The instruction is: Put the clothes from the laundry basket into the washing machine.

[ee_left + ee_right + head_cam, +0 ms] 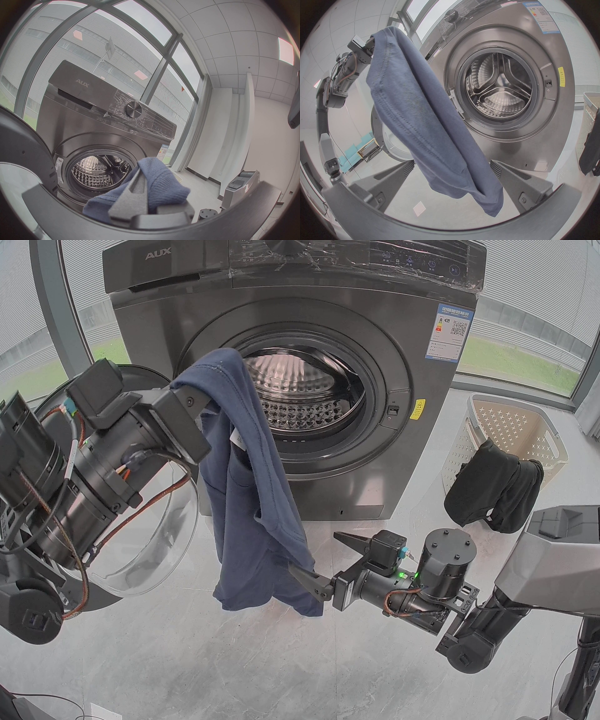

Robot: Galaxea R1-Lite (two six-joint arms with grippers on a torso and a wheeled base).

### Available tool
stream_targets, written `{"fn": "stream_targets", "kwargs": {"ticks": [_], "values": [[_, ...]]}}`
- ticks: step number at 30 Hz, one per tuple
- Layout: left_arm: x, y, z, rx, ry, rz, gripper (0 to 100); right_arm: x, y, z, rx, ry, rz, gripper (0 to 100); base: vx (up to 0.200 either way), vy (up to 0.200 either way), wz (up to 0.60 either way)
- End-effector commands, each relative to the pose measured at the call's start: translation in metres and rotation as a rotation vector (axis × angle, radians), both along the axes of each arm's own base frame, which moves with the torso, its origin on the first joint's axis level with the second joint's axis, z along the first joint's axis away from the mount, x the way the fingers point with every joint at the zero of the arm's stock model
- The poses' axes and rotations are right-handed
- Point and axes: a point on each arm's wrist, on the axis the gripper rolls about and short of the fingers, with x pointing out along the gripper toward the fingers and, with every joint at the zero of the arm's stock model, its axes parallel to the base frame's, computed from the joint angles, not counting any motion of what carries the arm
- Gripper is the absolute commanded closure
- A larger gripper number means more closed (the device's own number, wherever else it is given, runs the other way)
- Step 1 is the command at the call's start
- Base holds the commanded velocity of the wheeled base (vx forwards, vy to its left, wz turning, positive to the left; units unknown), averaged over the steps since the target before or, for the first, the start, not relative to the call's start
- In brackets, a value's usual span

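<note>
While left jaws grip the blue shirt [250,509] — right jaws gape wide.

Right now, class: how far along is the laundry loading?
Done: the door stands open; the drum shows no clothes. In hand: the left pincer holds a blue garment up before the opening, the open right pincer at its lower end. Left: that garment, plus the black garment draped over the laundry basket rim.

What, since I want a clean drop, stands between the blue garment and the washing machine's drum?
Nothing visible does. The blue garment hangs from the left gripper in front of the drum opening, which looks empty inside. The door is swung aside to the left. The open right gripper sits at the garment's lower end, below the opening.
</note>
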Motion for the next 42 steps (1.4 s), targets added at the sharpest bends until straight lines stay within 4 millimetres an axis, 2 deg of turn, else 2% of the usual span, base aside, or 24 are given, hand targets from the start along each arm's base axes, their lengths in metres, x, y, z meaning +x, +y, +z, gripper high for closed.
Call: {"fn": "stream_targets", "kwargs": {"ticks": [1,7,15,26,33,39,40,42], "values": [[-0.001,0.000,0.000,0.001,-0.002,-0.005,100,0.029,0.006,-0.009,0.011,-0.026,-0.031,0,0.000,0.000,0.00],[-0.005,-0.001,0.002,-0.004,-0.007,-0.017,100,0.050,0.025,-0.020,0.030,-0.052,-0.015,0,0.000,0.000,0.00],[-0.005,-0.001,0.001,-0.003,-0.006,-0.017,100,0.055,0.054,-0.031,0.027,-0.074,0.023,0,0.000,0.000,0.00],[-0.008,-0.005,0.000,-0.002,-0.003,-0.037,100,0.089,0.050,-0.027,0.069,-0.124,-0.044,0,0.000,0.000,0.00],[-0.010,-0.005,0.002,-0.003,-0.008,-0.042,100,0.098,0.062,-0.043,0.067,-0.126,-0.038,0,0.000,0.000,0.00],[-0.012,-0.005,0.001,-0.004,-0.007,-0.046,100,0.107,0.069,-0.043,0.093,-0.155,-0.037,0,0.000,0.000,0.00],[-0.012,-0.005,0.001,-0.004,-0.007,-0.046,100,0.107,0.069,-0.043,0.093,-0.155,-0.037,100,0.000,0.000,0.00],[-0.012,-0.005,0.002,-0.006,-0.007,-0.047,100,0.109,0.068,-0.041,0.097,-0.161,-0.043,100,0.000,0.000,0.00]]}}
